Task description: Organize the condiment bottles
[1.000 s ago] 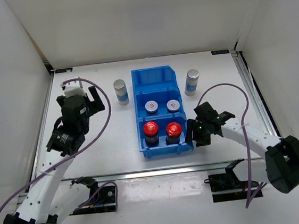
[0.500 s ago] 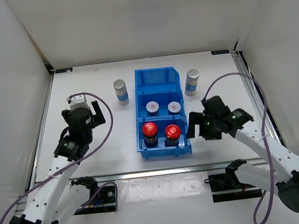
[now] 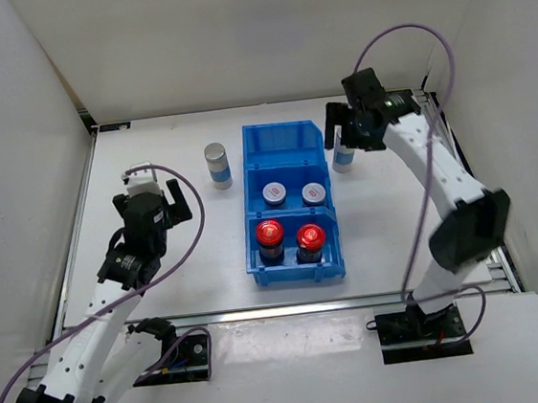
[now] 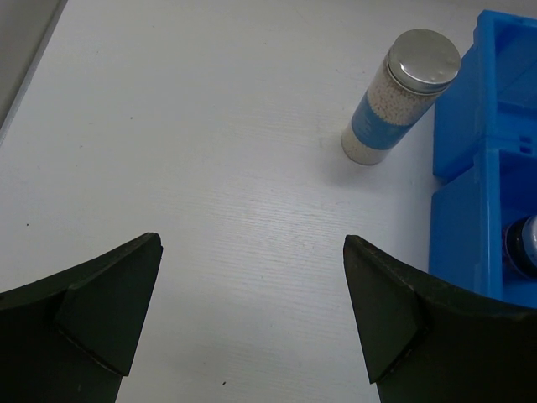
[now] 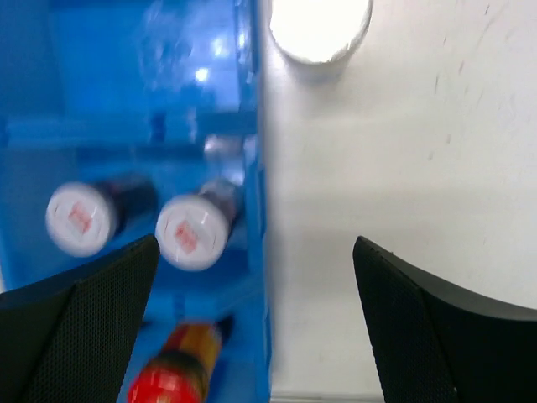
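Surface (image 3: 149, 156) white, walled in white, we see left tool (image 4: 252, 277) spread wide, empty, right tool (image 5: 256, 252) spread, empty, above bin (image 3: 280, 143) edge

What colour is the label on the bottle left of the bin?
Blue label; clearest in left wrist view.

Probably a lab — white-walled enclosure (image 3: 233, 42) round white table (image 3: 388, 237)

Left arm bends over the table's (image 3: 207, 256) left side, left gripper (image 4: 252, 243) jaws spread wide. Right arm stretches toward the far right corner, right gripper (image 5: 256, 243) aimed downward, jaws likewise wide apart.
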You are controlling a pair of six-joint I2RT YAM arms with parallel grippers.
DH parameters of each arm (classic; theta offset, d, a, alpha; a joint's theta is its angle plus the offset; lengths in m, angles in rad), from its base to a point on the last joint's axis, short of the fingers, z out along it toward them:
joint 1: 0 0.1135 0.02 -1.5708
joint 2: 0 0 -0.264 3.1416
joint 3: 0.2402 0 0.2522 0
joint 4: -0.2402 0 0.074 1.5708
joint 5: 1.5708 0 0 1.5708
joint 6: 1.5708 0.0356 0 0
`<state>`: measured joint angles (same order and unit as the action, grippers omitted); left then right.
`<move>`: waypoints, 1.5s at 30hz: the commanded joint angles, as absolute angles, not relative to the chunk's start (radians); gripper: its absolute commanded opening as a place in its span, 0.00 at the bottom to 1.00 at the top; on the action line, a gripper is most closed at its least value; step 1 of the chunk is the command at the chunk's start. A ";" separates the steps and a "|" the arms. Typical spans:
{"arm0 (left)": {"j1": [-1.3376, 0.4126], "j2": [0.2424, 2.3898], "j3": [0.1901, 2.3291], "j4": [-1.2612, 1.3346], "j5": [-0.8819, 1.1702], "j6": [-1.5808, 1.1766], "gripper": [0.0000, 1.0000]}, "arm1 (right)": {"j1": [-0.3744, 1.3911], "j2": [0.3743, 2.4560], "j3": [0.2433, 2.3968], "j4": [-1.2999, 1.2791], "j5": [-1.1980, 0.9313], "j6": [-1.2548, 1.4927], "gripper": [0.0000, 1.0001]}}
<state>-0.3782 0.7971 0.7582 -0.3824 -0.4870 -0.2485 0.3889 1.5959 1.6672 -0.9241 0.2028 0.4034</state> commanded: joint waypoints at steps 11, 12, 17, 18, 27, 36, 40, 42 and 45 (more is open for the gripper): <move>-0.388 0.782 0.785 -0.376 -0.488 -0.249 1.00 | 0.239 2.160 2.243 -1.080 0.175 0.313 0.96; -0.397 0.782 0.785 -0.376 -0.488 -0.249 1.00 | 0.239 2.170 2.243 -1.080 0.163 0.313 0.94; -0.397 0.773 0.785 -0.376 -0.488 -0.249 1.00 | 0.239 2.181 2.178 -1.080 0.124 0.333 0.90; -0.397 0.773 0.785 -0.376 -0.488 -0.249 1.00 | 0.239 2.181 2.163 -1.071 0.124 0.333 0.86; -0.397 0.773 0.785 -0.376 -0.479 -0.249 1.00 | 0.250 2.083 2.102 -1.009 0.192 0.342 0.39; -0.397 0.773 0.776 -0.376 -0.479 -0.249 1.00 | 0.371 1.997 2.190 -0.957 0.408 0.296 0.22; -0.397 0.773 0.776 -0.376 -0.479 -0.249 1.00 | 0.371 1.997 2.178 -0.957 0.408 0.296 0.77; -0.397 0.773 0.776 -0.376 -0.479 -0.249 1.00 | 0.347 2.008 2.178 -0.957 0.396 0.296 0.93; -0.397 0.773 0.776 -0.376 -0.479 -0.249 1.00 | 0.310 2.055 2.178 -0.968 0.356 0.305 1.00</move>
<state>-0.3931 0.7925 0.7597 -0.3843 -0.4828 -0.2481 0.3592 2.0258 2.1639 -0.9695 0.3603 0.3050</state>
